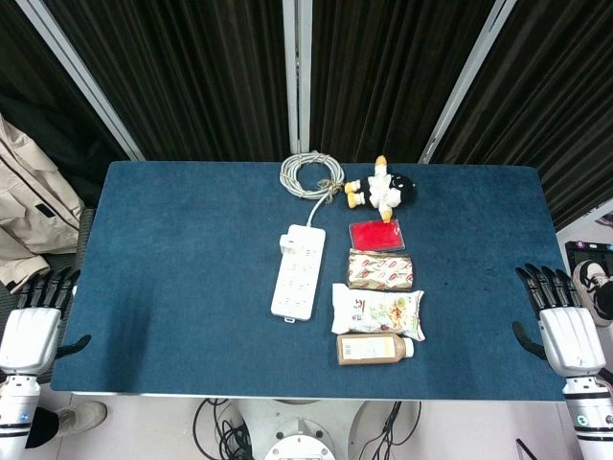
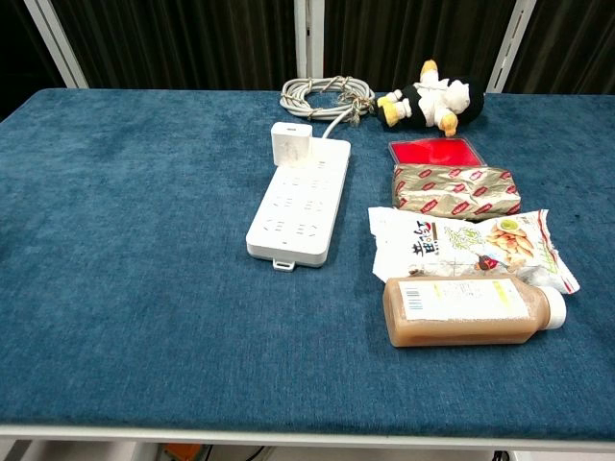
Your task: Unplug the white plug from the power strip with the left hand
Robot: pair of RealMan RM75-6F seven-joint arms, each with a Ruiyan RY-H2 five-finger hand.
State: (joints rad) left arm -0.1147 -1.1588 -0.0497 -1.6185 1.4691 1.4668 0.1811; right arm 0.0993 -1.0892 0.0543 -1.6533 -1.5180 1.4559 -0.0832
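A white power strip [image 1: 299, 272] [image 2: 300, 200] lies in the middle of the blue table. The white plug [image 1: 290, 241] [image 2: 291, 145] stands in its far left corner socket. The strip's coiled white cable [image 1: 310, 174] [image 2: 327, 95] lies behind it. My left hand [image 1: 36, 321] hangs at the table's left front edge, fingers apart and holding nothing, far from the plug. My right hand [image 1: 560, 321] stays at the right front edge, also open and holding nothing. The chest view shows neither hand.
Right of the strip runs a row: a plush toy [image 1: 381, 188], a red packet [image 1: 375, 234], a patterned snack pack [image 1: 379, 270], a white snack bag [image 1: 377, 310] and a brown drink bottle [image 1: 374, 348]. A beige jacket [image 1: 29, 206] hangs at far left.
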